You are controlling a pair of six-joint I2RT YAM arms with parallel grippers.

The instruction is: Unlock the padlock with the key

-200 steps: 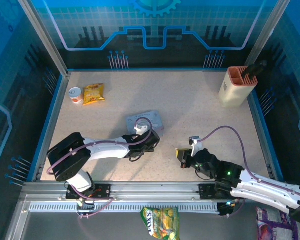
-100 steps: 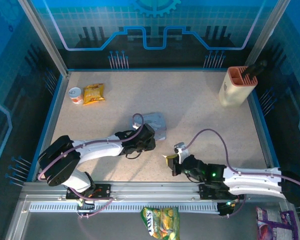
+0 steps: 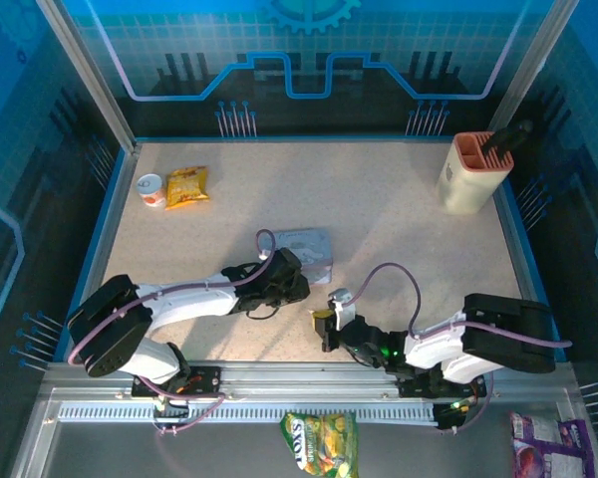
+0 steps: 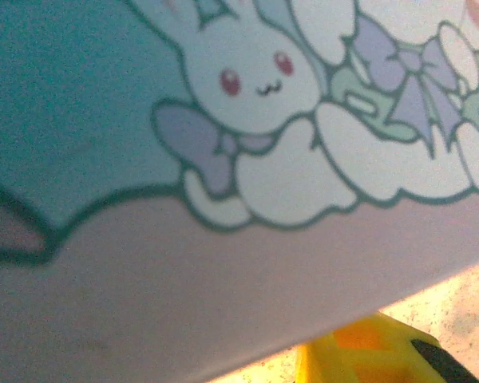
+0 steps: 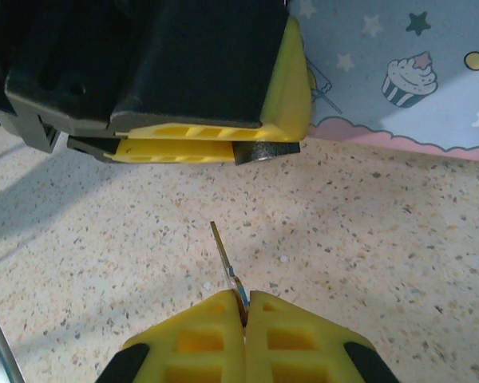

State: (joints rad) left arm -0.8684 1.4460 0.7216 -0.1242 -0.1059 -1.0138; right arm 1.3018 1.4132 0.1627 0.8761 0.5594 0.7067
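My right gripper [image 5: 245, 299] is shut on the key [image 5: 223, 255], whose thin silvery blade sticks out ahead, just above the speckled table. It points at my left gripper [image 5: 263, 144], a short gap away. In the top view the right gripper [image 3: 322, 321] sits just right of and nearer than the left gripper [image 3: 292, 287]. The left gripper rests against the near-left edge of the cartoon-printed tin box [image 3: 314, 244]. That tin box [image 4: 247, 88] covers most of the left wrist view, over one yellow finger [image 4: 367, 351]. The padlock is hidden.
A beige utensil holder [image 3: 471, 171] stands at the back right. A yellow snack bag [image 3: 187, 186] and a small cup [image 3: 151, 189] lie at the back left. Another snack bag [image 3: 321, 443] lies beyond the front rail.
My right gripper has swung left across the front of the table, closing on the left gripper. The left gripper and the tin box have shifted slightly.
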